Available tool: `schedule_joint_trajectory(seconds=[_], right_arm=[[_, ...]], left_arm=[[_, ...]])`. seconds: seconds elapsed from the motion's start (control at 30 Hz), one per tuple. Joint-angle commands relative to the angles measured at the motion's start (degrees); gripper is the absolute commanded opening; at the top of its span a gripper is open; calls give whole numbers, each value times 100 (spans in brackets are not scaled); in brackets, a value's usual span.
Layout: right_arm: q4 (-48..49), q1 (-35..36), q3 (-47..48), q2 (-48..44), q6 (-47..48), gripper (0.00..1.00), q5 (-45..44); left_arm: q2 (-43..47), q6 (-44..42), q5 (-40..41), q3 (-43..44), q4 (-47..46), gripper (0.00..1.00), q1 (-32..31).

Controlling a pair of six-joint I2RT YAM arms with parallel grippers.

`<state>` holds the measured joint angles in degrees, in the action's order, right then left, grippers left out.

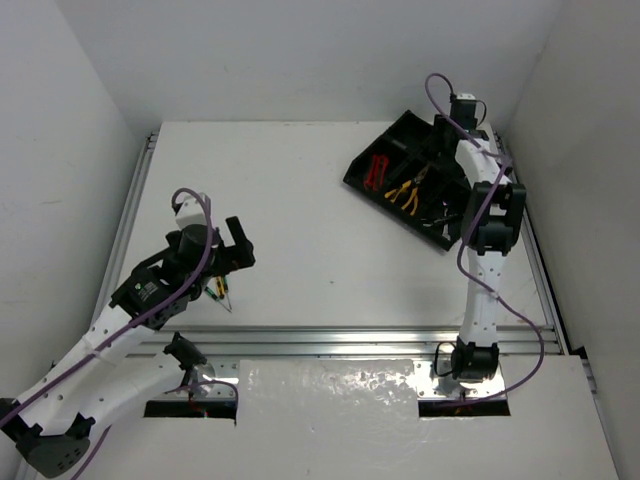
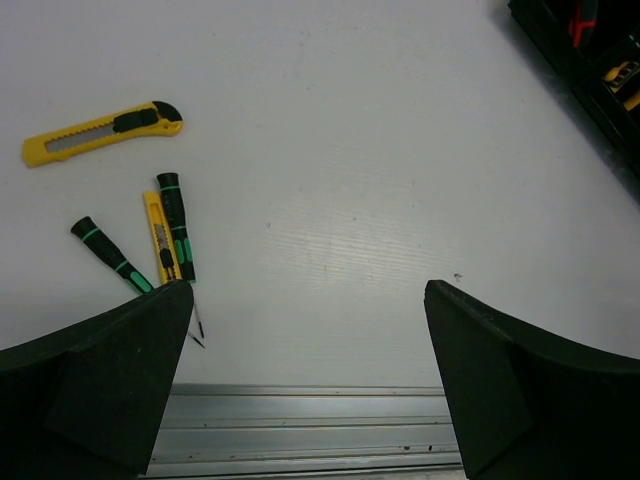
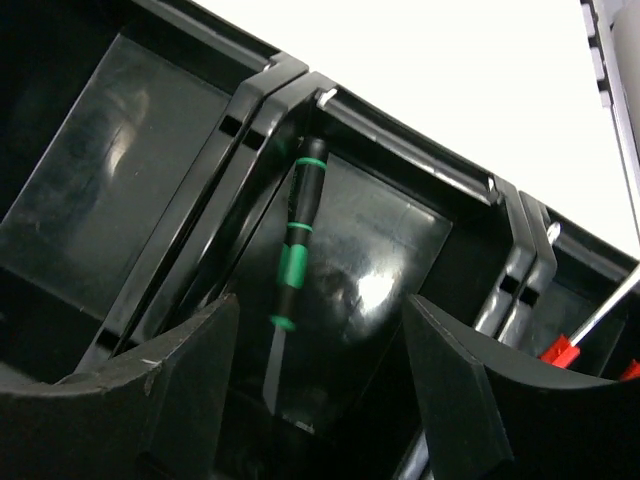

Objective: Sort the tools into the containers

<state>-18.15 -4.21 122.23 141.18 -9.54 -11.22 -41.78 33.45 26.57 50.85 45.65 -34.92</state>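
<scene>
The black divided tray (image 1: 365, 163) sits at the far right of the table. It holds yellow-handled pliers (image 1: 405, 190) and red utility knives. My right gripper (image 3: 320, 390) is open and empty, hovering over a tray compartment (image 3: 400, 260) that holds a black-and-green screwdriver (image 3: 294, 262). My left gripper (image 2: 310, 380) is open and empty above the table's near left part (image 1: 243, 250). Just to its left lie two black-and-green screwdrivers (image 2: 176, 225) (image 2: 108, 255), a small yellow knife (image 2: 157, 235) and a larger yellow utility knife (image 2: 100, 133).
An aluminium rail (image 1: 350, 340) runs along the table's near edge, right below my left gripper (image 2: 300, 430). A red-handled tool with a silver shaft (image 3: 562, 350) lies in the neighbouring compartment. White walls close the table on three sides. The tray's corner (image 2: 600, 60) shows far right.
</scene>
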Motion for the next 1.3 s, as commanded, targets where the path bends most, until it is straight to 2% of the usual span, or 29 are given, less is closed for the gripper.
schedule_joint_trajectory(seconds=[0.0, 0.1, 0.2, 0.3, 0.33, 0.47, 0.5, 0.57, 0.6, 0.7, 0.77, 0.97, 1.1, 1.27], right_arm=[[146, 130, -112, -828, -161, 68, 94], [31, 262, -322, -1214, -599, 69, 295], [49, 665, -665, -1558, -769, 76, 297], [-65, 1271, -1078, -2207, -760, 91, -19], [-74, 1587, -1531, -2688, -829, 94, -133], [303, 2213, -3264, -4272, -1269, 92, 514], [347, 2440, -3911, -4866, -1365, 92, 646], [452, 2643, -4530, -5423, -1594, 91, 902], [505, 2766, -5151, -5687, -1621, 90, 998], [620, 3170, -6067, -6514, -1761, 88, 1279], [524, 3268, -6342, -6901, -1779, 86, 1386], [313, 3400, -7011, -7613, -1779, 85, 1456], [286, 3453, -7231, -7834, -1841, 84, 1474], [216, 3506, -7223, -7852, -1823, 83, 1500]], left_arm=[[-154, 195, 365, 21, 22, 100, -68], [-522, 537, 664, 100, 251, 100, -68], [-752, 969, 649, -31, 86, 100, -59], [-1146, 1304, 482, -347, -204, 100, 264], [-1253, 1339, 411, -583, -327, 97, 388], [-1937, 1269, -457, -1015, -1135, 86, 1336], [-2061, 1278, -477, -1094, -1233, 79, 1399], [-2429, 1357, -311, -1112, -1357, 70, 1496], [-2562, 1383, -214, -1095, -1392, 62, 1514], [-3054, 1427, 6, -946, -1418, 52, 1689], [-3318, 1261, -55, -902, -1646, 47, 1865], [-3855, 1128, -20, -691, -1796, 46, 2156], [-4215, 962, -151, -550, -2024, 43, 2164], [-4584, 988, -187, -532, -2121, 35, 2164]])
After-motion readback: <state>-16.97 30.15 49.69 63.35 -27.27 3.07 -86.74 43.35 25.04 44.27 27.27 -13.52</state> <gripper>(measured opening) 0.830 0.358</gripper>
